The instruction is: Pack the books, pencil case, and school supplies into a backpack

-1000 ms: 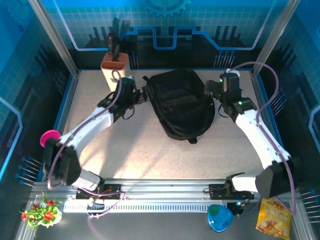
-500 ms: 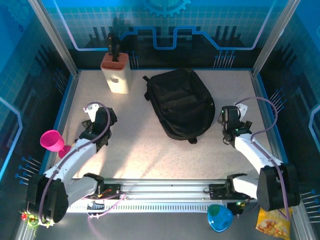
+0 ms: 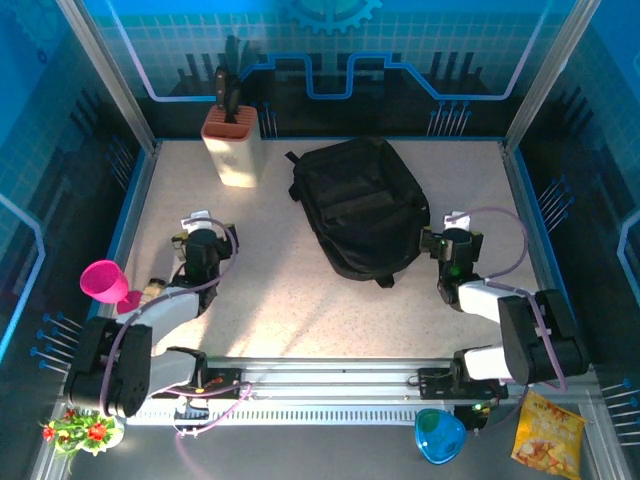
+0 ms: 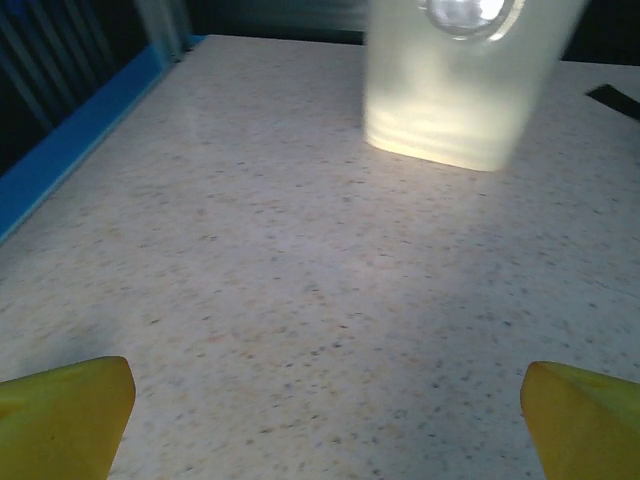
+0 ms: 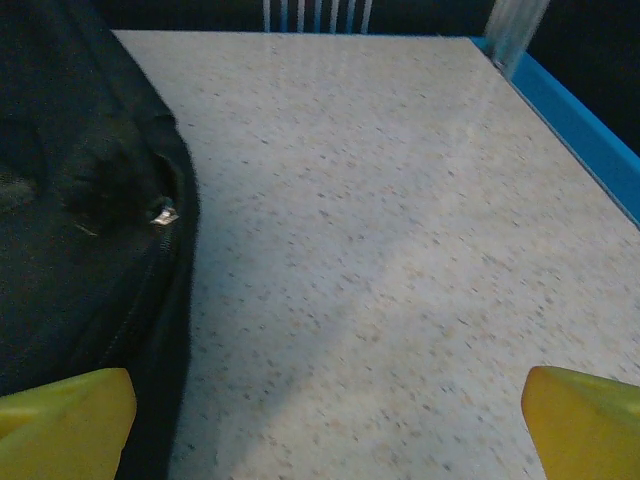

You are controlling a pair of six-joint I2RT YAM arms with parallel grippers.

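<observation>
Retracted both arms over the last second from the flanks of the backpack point(image 3: 360, 205) to mid-table on either side of it. Left hand point(image 3: 200, 240) parked at 9 o'clock of the bag, well apart from it, yellow fingertips point(image 4: 70, 410) spread wide over bare speckle, gripping nothing. Right hand point(image 3: 452, 238) parked at 3 o'clock, just beside the bag's lower flank, likewise spread wide and empty, with black fabric and a silver zipper pull point(image 5: 165, 214) close to its left fingertip. Backpack lying flat at tabletop centre, a little toward 12 o'clock; looks zipped, so probably late in the packing, though cannot tell the contents from outside.

Worth watching: a low sweep of the right hand toward 9 o'clock, likely to catch the zipper pull or soft fabric and drag the whole bag. Also a forward reach by the left hand toward 12 o'clock, straight at the cream knife block point(image 3: 232, 145), tall, narrow and easy to topple.

Pale speckled tabletop point(image 3: 300, 290), smooth and glossy under bright glare, edged in blue. Blue-lit walls with circuit patterns all round. Beyond the rim: pink cup point(image 3: 103, 280) at 9 o'clock, blue cup point(image 3: 438, 436) and snack bag point(image 3: 548, 432) at 5 o'clock, potted flowers point(image 3: 82, 428) at 7 o'clock.
</observation>
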